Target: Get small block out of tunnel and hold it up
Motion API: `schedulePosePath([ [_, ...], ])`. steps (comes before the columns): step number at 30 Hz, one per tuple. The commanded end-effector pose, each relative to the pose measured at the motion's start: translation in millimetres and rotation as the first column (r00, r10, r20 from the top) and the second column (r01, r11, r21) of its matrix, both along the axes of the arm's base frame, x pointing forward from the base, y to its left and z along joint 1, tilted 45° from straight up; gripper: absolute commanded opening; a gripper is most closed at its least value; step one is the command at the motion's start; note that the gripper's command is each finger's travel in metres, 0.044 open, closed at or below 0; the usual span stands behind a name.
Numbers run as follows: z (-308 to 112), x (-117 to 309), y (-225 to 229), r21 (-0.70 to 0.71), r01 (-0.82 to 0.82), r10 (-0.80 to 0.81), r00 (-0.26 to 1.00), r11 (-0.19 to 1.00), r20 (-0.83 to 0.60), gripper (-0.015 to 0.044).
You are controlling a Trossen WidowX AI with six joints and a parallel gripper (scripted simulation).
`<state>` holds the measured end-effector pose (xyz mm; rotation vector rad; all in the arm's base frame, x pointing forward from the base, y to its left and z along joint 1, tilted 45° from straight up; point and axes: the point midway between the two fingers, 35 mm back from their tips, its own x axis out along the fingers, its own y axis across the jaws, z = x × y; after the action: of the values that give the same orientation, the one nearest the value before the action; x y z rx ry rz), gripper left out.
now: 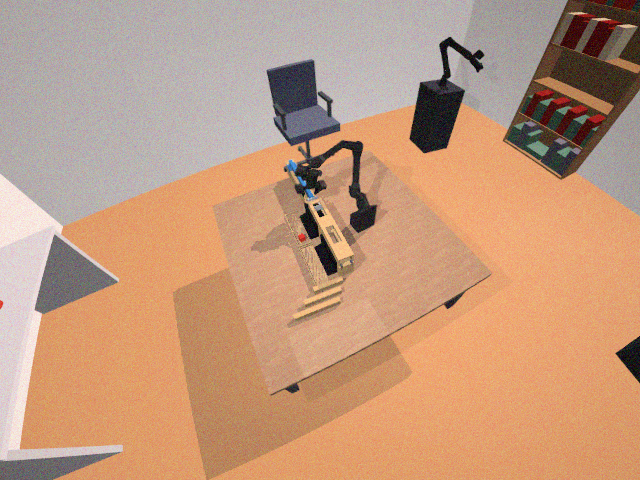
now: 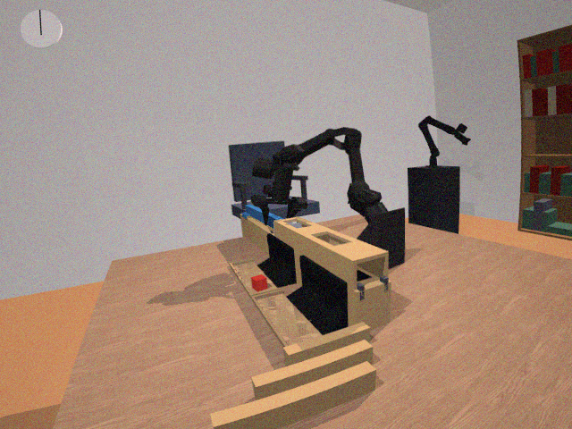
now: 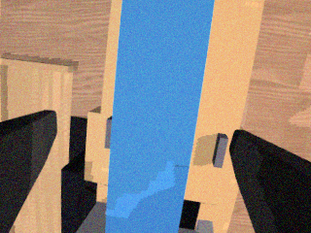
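- Noted the wooden bench (image 1: 392, 268) (image 2: 461, 323) (image 3: 277, 49) beneath the covered tunnel (image 1: 324, 220) (image 2: 308, 228).
- Found the tool (image 1: 310, 190) (image 2: 278, 220) (image 3: 146, 131) mostly open, with fingers on either side of the blue handle (image 1: 293, 165) (image 2: 258, 213) (image 3: 160, 87), gripping nothing.
- Counted three loose rods (image 1: 322, 296) (image 2: 314, 365) near the tunnel's far end from the handle.
- Located a small red block (image 1: 301, 237) (image 2: 259, 282) outside, beside the tunnel; cannot confirm as the task's block.

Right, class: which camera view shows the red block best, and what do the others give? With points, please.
The exterior view: there the red block (image 1: 301, 237) (image 2: 259, 282) is large enough to show its cube shape in the tray beside the tunnel. The top view shows it only tiny; the wrist view misses it.
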<state>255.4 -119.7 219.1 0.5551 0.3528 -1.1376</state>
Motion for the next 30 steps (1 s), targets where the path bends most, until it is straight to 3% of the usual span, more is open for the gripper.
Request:
schedulePosePath([
  [1,0.7,0.1,0.1,0.000,0.002,-0.002,1.000,1.000,0.003,0.0282],
  [8,0.7,0.1,0.1,0.000,0.002,-0.002,1.000,1.000,0.003,0.0099],
  [12,0.7,0.1,0.1,0.000,0.002,-0.002,1.000,1.000,0.003,0.0072],
  [15,2.0,0.4,-2.3,0.001,0.002,-0.002,1.000,1.000,0.002,0.0000],
  [30,14.4,1.5,-23.3,-0.003,-0.003,0.003,1.000,1.000,-0.002,0.0000],
])
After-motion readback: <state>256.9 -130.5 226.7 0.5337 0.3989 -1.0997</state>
